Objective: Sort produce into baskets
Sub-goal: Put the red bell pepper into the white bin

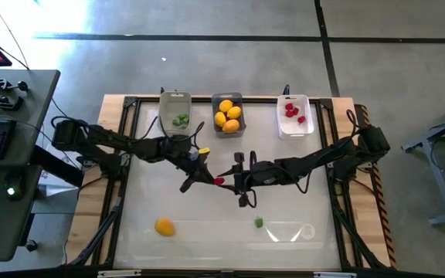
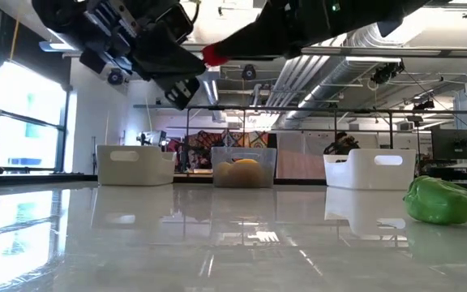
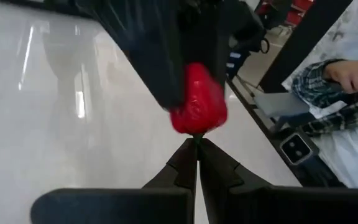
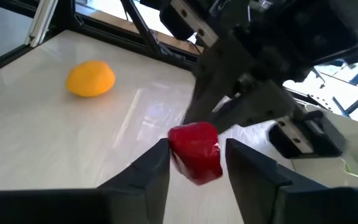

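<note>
Left pincer (image 1: 207, 176) pinched closed on the red berry (image 1: 219, 181), which sits right between the half-open right pincer (image 4: 196, 163) fingers.

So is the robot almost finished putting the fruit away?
Mostly. Green bits, lemons and berries already sit in the three tubs. One red berry is mid-air between both end effectors, left and right. An orange and a green piece wait on the table.
</note>
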